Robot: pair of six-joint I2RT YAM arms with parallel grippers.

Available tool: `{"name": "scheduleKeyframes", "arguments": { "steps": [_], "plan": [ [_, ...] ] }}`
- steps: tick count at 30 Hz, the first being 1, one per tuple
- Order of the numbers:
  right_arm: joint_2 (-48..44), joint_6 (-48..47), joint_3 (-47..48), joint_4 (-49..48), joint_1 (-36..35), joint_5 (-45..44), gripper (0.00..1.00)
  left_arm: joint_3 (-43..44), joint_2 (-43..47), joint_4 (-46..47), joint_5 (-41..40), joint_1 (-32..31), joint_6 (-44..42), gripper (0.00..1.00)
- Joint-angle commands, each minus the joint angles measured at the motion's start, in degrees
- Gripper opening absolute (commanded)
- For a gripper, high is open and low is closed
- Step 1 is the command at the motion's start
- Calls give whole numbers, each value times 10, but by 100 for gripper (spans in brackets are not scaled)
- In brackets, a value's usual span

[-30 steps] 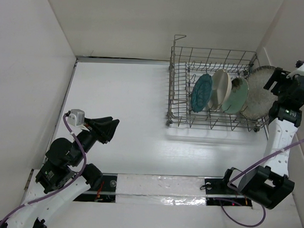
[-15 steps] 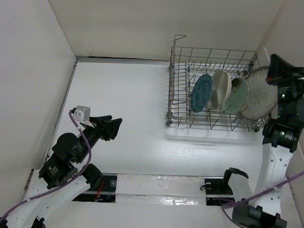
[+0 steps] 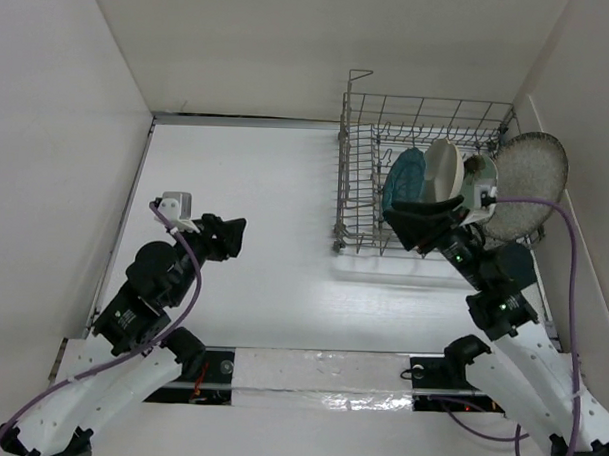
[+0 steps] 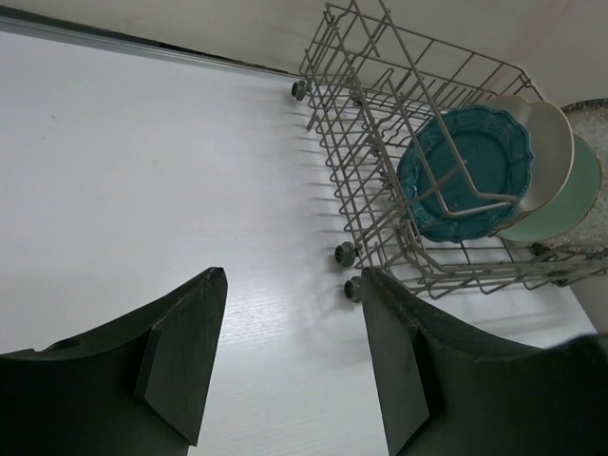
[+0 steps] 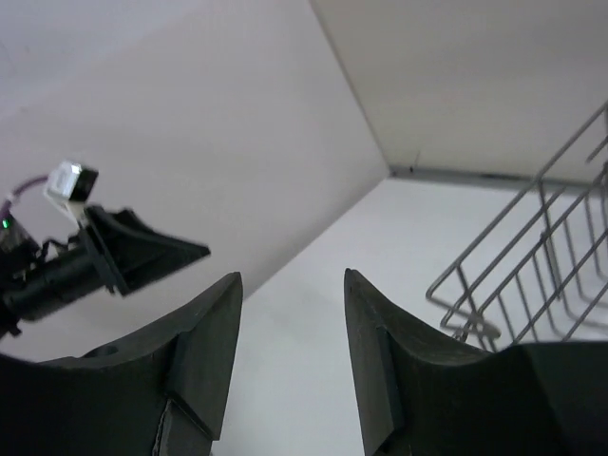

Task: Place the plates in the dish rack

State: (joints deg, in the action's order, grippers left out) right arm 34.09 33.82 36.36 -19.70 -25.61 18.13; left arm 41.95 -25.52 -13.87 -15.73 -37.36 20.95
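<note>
From above, the teal plate [image 3: 399, 176], cream plate [image 3: 445, 168] and mint plate [image 3: 481, 186] stand in the dish rack [image 3: 357, 170]. The speckled plate [image 3: 532, 171] leans at its right end.

Left wrist: left of the rack, the left pincer [image 4: 293, 280] is spread wide, holding nothing.

Right wrist: the right pincer [image 5: 293, 280] is spread wide too, with nothing in it.

The right arm [image 3: 502, 303] hides the lower parts of the teal plate [image 3: 405, 171], cream plate [image 3: 444, 165] and mint plate [image 3: 478, 179] from above. The left wrist view crops the speckled plate [image 4: 593, 108], seemingly to a sliver.
</note>
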Motion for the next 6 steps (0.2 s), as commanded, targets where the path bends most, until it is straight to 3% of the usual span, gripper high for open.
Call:
{"name": "scheduleKeyframes", "arguments": {
  "steps": [1,6],
  "plan": [
    [0,-38,-22,-26,-41,-62,53,32,-43,66,-6,2,15,55],
    [-20,-73,-45,-17,-53,-88,54,26,-102,128,18,2,56,54]
  ]
}}
